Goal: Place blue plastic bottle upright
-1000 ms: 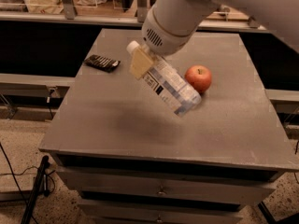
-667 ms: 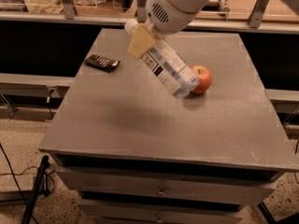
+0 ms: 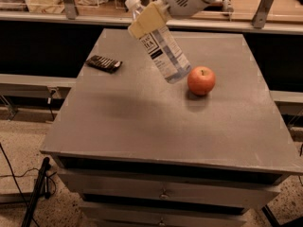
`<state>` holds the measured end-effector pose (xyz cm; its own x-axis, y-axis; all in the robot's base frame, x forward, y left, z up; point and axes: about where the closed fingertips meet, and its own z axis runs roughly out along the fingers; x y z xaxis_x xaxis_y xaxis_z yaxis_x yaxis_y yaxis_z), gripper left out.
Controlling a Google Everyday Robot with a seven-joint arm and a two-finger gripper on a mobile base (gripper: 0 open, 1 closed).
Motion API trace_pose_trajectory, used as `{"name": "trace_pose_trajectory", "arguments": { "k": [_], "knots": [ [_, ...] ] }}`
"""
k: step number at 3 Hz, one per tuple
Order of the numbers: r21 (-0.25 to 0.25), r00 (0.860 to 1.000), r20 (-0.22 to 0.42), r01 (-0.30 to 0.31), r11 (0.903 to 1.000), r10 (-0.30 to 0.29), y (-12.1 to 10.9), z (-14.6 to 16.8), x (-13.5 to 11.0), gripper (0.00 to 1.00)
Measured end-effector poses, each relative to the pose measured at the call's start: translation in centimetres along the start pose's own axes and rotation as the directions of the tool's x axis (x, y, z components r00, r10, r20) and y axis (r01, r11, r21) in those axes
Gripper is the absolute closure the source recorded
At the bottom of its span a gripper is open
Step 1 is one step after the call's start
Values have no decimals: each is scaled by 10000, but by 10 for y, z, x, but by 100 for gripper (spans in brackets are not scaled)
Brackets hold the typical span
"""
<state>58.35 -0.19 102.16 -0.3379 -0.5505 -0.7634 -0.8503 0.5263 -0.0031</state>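
Up at twelve o'clock, the tan gripper (image 3: 147, 19) clasps the tilted clear-blue plastic bottle (image 3: 166, 56). A round red apple (image 3: 201, 80) sits maybe near its bottom.

Dim, soft shadows; gripper (image 3: 147, 19) up top clamps blue plastic bottle (image 3: 165, 55).

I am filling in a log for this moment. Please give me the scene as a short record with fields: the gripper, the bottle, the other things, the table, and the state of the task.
gripper: top middle of the camera view, over the table's far part, shut on the blue plastic bottle near its cap end
blue plastic bottle: held in the air, tilted, white cap up-left, base down-right
red apple: on the table, just right of the bottle's base
dark flat packet: lying on the table's left side
table: grey top
task state: bottle not yet upright, not yet set down
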Motion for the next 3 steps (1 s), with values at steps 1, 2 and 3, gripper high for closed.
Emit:
{"name": "trace_pose_trajectory", "arguments": {
  "k": [1, 2, 3],
  "knots": [
    [-1003, 9816, 1905, 46, 9949, 147, -8, -5, 6, 100],
    [-1606, 9564, 2920, 485, 9858, 5, 7, -19, -1, 100],
    [-1588, 9568, 2907, 524, 9859, -40, 8, -19, -2, 100]
  ]
}}
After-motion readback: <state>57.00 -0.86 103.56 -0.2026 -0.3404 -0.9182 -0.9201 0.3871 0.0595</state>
